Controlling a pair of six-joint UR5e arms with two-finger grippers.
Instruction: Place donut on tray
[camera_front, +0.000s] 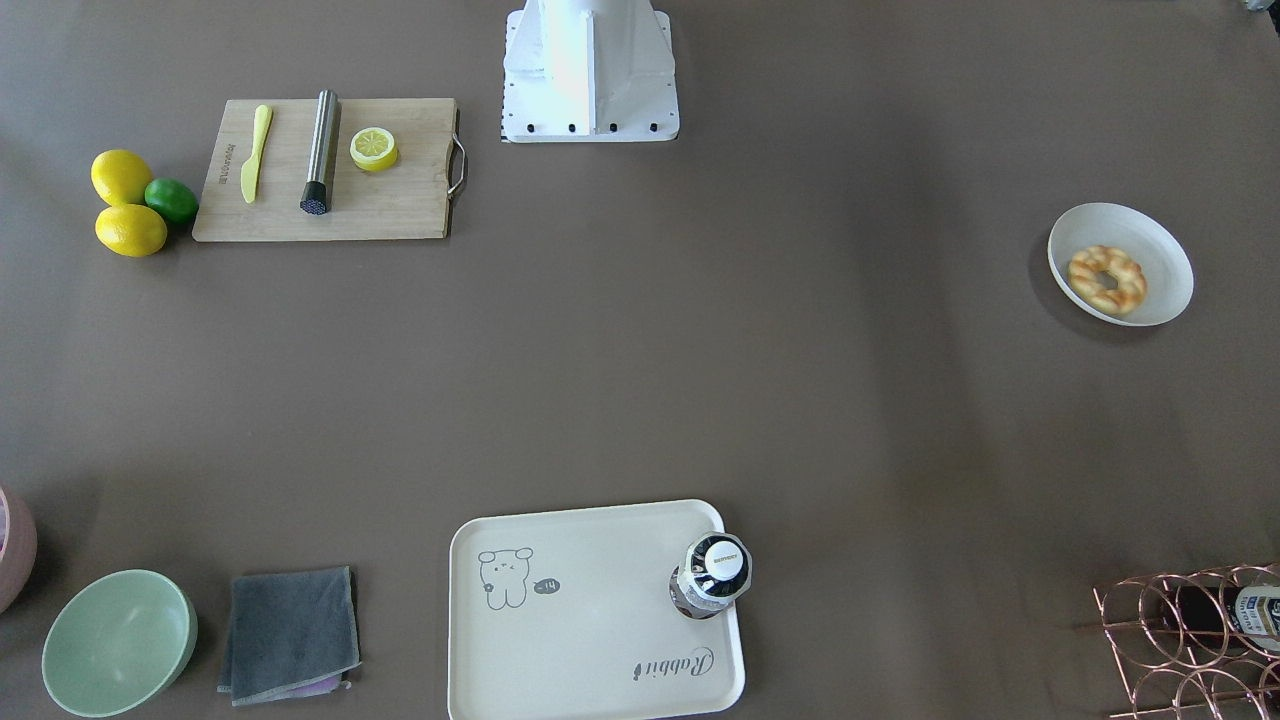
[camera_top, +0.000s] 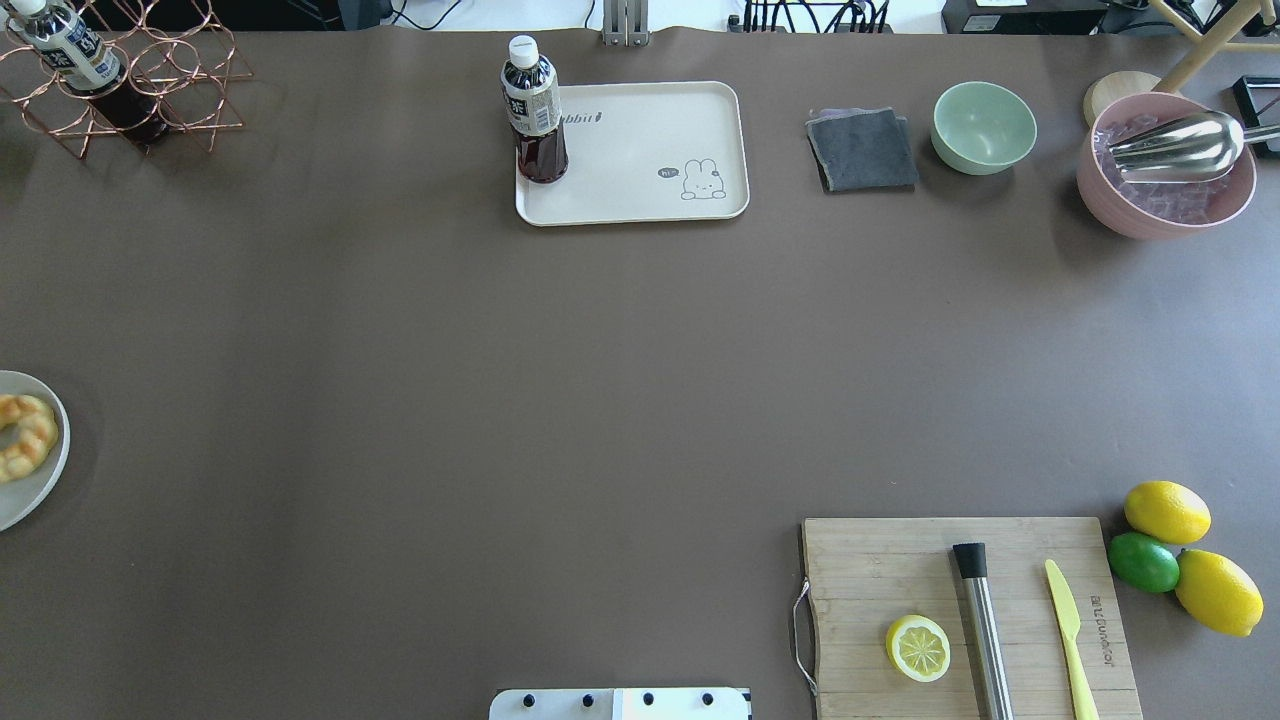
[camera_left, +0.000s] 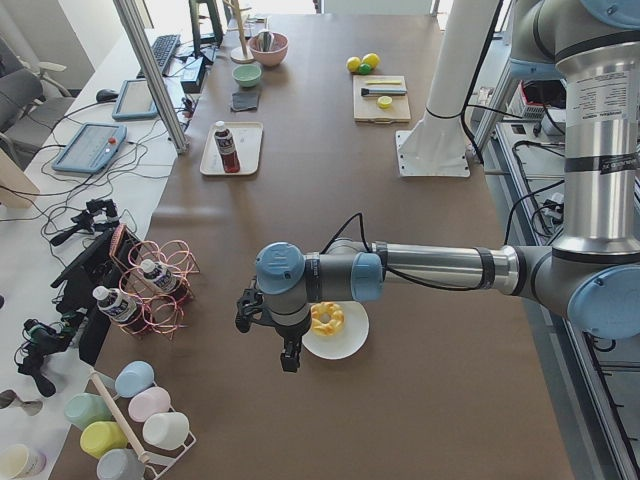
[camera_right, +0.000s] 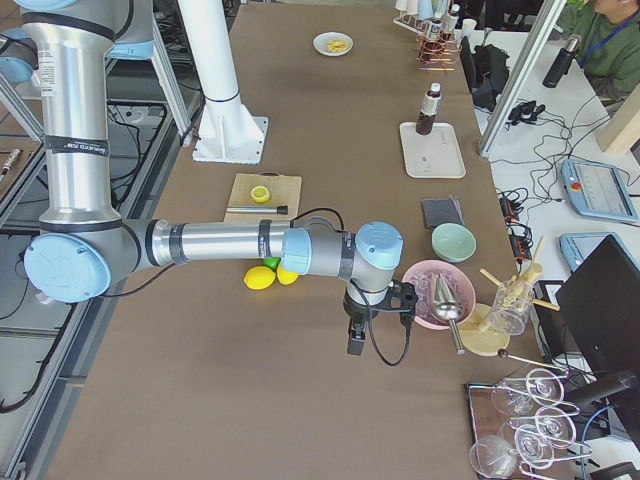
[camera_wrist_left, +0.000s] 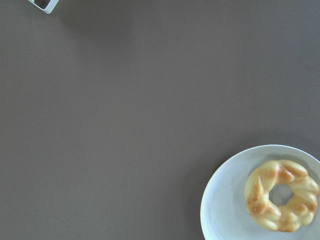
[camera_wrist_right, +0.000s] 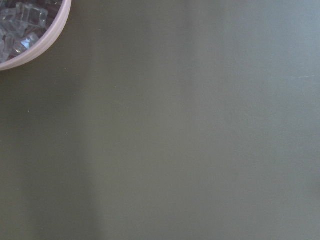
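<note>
The golden-brown twisted donut (camera_front: 1106, 280) lies in a round white bowl (camera_front: 1160, 250) at the table's left end; it also shows in the overhead view (camera_top: 22, 437) and at the lower right of the left wrist view (camera_wrist_left: 281, 202). The cream rabbit tray (camera_top: 640, 140) sits at the far middle edge of the table (camera_front: 590, 630). My left gripper (camera_left: 290, 358) hangs above the table just beside the bowl, seen only in the left side view; I cannot tell if it is open. My right gripper (camera_right: 355, 345) hovers near the pink bowl, seen only in the right side view; I cannot tell its state.
A dark drink bottle (camera_top: 535, 110) stands on the tray's corner. A copper rack (camera_top: 130, 80) holds two more bottles. A grey cloth (camera_top: 862, 150), green bowl (camera_top: 984, 127) and pink ice bowl (camera_top: 1165, 170) line the far edge. A cutting board (camera_top: 900, 570) with lemon half, and lemons (camera_top: 1167, 511), lie near right.
</note>
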